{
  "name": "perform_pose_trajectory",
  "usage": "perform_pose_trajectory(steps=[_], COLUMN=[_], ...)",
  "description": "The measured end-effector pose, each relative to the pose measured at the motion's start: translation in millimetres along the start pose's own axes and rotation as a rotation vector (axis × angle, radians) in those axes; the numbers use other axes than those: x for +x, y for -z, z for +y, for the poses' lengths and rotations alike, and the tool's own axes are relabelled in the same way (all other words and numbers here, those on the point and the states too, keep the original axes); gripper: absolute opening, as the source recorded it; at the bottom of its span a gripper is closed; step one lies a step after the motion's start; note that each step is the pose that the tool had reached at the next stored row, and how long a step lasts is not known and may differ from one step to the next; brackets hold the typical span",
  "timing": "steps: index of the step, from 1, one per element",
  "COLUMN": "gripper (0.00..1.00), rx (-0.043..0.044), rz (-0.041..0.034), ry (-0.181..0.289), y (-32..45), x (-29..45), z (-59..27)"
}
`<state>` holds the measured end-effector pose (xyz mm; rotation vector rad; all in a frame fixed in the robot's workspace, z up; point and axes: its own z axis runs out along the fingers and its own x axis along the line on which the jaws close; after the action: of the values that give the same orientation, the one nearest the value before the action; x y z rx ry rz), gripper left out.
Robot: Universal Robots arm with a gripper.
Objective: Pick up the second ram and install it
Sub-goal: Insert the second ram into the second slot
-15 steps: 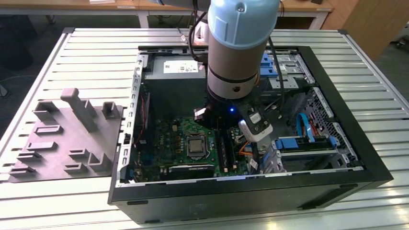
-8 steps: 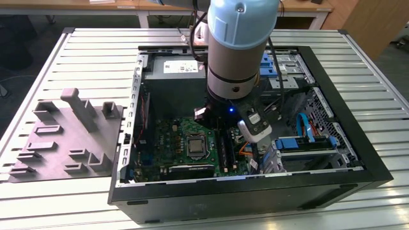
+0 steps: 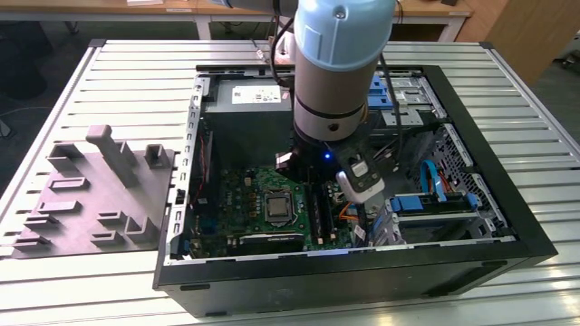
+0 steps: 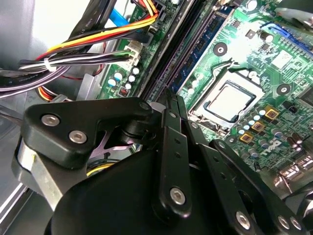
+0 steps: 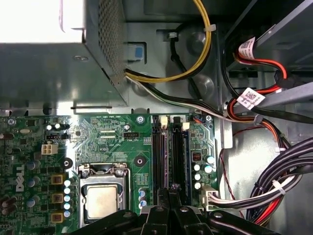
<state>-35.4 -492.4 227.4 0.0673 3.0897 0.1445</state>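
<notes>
Slatted metal table (image 3: 136, 75) carries a grey fixture (image 3: 100, 197) on the exterior view's left and an open case (image 3: 363, 282) at centre, which holds the motherboard (image 3: 244, 204), a power supply (image 3: 236, 129), cable bundles (image 4: 58, 73) and blue-tabbed drive bays (image 3: 417, 204) toward the right. What I take for the second ram (image 4: 201, 43) stands on edge in a slot near the CPU socket (image 4: 230, 100). Light, stiff, thin and easily damaged, it should be pinched across its faces near the top edge. Over it hovers the gripper (image 4: 174, 98), jaws drawn together with nothing visible between them.
</notes>
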Motion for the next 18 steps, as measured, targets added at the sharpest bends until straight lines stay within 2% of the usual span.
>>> perform_pose_trajectory(steps=[18], gripper=[0.11], rx=[0.0004], rz=[0.0002], ry=[0.001], y=[-4.0], x=[0.8], z=[-0.4])
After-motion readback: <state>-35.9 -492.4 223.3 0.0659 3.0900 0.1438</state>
